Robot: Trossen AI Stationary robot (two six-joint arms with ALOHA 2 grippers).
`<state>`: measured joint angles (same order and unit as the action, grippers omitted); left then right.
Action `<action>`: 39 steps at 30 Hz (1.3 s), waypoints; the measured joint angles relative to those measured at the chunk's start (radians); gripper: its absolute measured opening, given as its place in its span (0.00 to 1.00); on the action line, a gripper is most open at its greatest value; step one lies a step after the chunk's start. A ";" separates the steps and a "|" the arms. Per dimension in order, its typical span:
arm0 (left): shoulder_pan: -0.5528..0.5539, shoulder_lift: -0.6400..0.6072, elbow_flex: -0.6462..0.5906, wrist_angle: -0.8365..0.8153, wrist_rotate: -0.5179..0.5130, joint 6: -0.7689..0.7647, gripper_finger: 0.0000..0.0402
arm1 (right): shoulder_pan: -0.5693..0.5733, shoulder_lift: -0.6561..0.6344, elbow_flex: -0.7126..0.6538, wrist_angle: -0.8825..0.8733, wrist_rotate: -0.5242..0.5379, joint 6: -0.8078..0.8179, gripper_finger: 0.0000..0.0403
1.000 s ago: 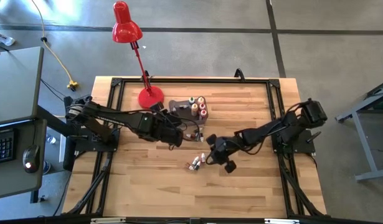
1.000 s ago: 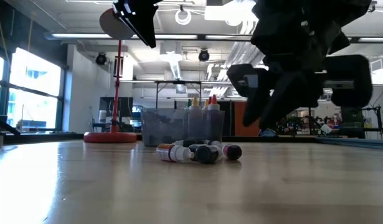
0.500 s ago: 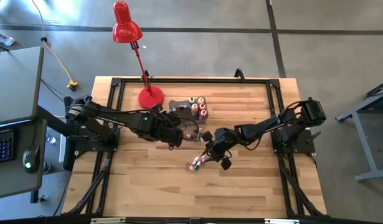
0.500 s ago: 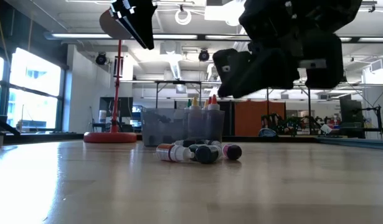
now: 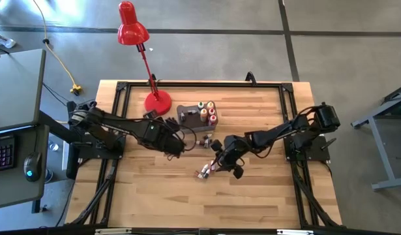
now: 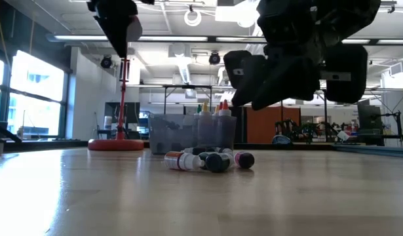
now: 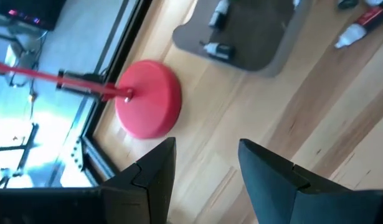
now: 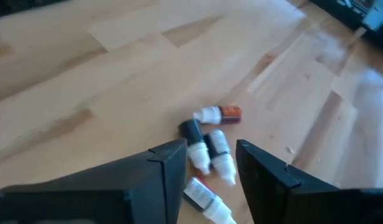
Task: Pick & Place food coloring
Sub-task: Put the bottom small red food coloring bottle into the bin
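Note:
Several small food coloring bottles (image 8: 210,143) lie in a loose cluster on the wooden table, also seen in the high view (image 5: 207,171) and the low view (image 6: 208,159). My right gripper (image 8: 210,171) hovers open just above and beside them, touching none of them; in the high view it is at the table's middle (image 5: 218,163). More bottles (image 5: 207,111) stand upright in the grey bin (image 5: 189,115). My left gripper (image 5: 173,146) hangs open and empty in the air near the bin, facing the red lamp's base (image 7: 147,107).
The red desk lamp (image 5: 132,29) stands on its round base (image 5: 157,102) at the far left of the table, next to the bin. Several loose bottles lie on the table outside the bin (image 7: 253,37). The near half of the table is bare wood.
My right gripper has risen a little, staying over the loose bottles, and has tipped on the way. My left gripper has drawn back toward the table's left edge and turned toward the lamp base. The bottles have stayed put.

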<state>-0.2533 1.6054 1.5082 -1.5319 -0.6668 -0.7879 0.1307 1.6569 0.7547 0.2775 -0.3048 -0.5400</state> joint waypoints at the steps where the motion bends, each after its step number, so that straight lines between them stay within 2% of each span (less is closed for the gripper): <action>1: -0.005 0.000 0.000 -0.016 -0.002 -0.022 0.42 | 0.000 0.000 0.000 0.000 0.023 0.010 0.36; 7: -0.056 0.000 0.000 -0.023 0.022 -0.121 0.42 | 0.003 0.037 0.001 0.027 0.021 0.067 0.49; 11: -0.119 0.000 0.000 -0.024 0.029 -0.163 0.42 | 0.014 0.103 0.003 0.063 0.011 -0.009 0.52; 16: -0.191 0.000 0.001 -0.021 0.024 -0.222 0.42 | -0.001 0.166 0.037 0.002 -0.021 -0.019 0.52; 23: -0.256 0.000 0.001 0.006 0.019 -0.324 0.42 | -0.053 0.176 0.078 -0.066 -0.060 -0.029 0.52; 27: -0.282 0.000 0.001 0.027 0.018 -0.372 0.42 | -0.075 0.182 0.074 -0.169 -0.099 -0.086 0.52; 33: -0.284 0.000 0.002 0.076 0.010 -0.407 0.42 | -0.080 0.193 0.076 -0.158 -0.115 -0.150 0.51; 39: -0.284 0.000 0.002 0.114 0.002 -0.441 0.42 | -0.079 0.195 0.074 -0.144 -0.101 -0.003 0.46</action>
<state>-0.5373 1.6054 1.5097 -1.4177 -0.6645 -1.2285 0.0513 1.8519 0.8291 0.1337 -0.4055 -0.5432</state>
